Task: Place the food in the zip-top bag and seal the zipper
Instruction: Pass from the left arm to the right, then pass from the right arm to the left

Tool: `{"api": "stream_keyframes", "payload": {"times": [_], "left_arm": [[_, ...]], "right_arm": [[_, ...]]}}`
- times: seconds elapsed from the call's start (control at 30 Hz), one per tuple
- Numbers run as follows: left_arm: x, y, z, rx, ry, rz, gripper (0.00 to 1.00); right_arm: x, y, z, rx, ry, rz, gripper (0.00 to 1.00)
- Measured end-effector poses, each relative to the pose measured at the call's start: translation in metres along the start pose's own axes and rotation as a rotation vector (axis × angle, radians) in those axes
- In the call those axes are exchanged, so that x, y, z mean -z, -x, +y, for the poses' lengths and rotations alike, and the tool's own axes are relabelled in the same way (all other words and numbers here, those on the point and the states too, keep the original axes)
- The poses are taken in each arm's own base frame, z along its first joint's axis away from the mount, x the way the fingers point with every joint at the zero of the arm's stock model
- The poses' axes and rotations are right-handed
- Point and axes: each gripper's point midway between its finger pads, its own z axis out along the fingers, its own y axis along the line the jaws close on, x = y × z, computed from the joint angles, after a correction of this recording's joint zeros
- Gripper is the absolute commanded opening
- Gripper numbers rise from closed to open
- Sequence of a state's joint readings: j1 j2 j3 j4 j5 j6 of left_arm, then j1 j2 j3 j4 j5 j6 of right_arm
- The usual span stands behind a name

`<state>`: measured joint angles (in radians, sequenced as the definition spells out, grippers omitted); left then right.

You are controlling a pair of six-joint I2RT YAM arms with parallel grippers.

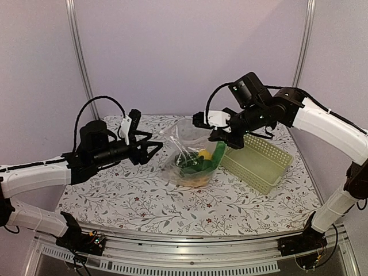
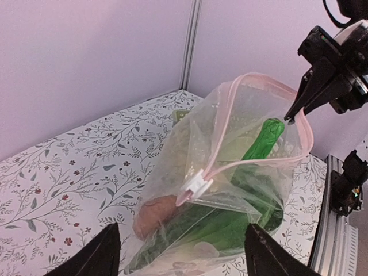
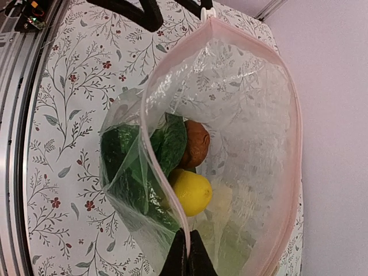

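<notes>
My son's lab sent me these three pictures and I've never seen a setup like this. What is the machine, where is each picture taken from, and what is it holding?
It is two robot arms bolted at the near edge of a table, each ending in a two-finger gripper. The wide picture comes from a fixed camera above and behind them. The other two come from cameras on the wrists.

On the flowered tablecloth stands a clear bag with a pink zipper, its mouth open. Toy food is already inside: a cucumber, a lemon, a brown round piece and leafy greens. A pale green basket sits beside it.

The right gripper is pinched shut on the bag's rim. The left gripper is open, near the zipper's white slider.
</notes>
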<state>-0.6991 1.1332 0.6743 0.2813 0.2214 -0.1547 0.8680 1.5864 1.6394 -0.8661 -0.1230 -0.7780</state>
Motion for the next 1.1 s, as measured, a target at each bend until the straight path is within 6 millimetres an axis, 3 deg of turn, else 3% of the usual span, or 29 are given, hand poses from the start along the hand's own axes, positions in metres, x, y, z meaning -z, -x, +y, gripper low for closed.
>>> {"api": "stream_keyframes", "payload": {"times": [0.17, 0.6, 0.8, 1.1], "left_arm": [[-0.024, -0.006, -0.006, 0.006, -0.09, -0.065, 0.61], [-0.067, 0.015, -0.012, -0.001, -0.251, -0.224, 0.37], [-0.077, 0.021, -0.004, 0.03, -0.272, -0.271, 0.43], [-0.1, 0.025, 0.004, 0.096, -0.321, -0.294, 0.42]], "right_arm": [[0.019, 0.009, -0.005, -0.008, -0.025, -0.057, 0.0], [0.016, -0.004, -0.01, -0.059, -0.02, -0.053, 0.0], [0.022, -0.008, -0.017, -0.084, -0.03, -0.062, 0.0], [0.027, -0.011, -0.022, -0.109, -0.036, -0.07, 0.0]]}}
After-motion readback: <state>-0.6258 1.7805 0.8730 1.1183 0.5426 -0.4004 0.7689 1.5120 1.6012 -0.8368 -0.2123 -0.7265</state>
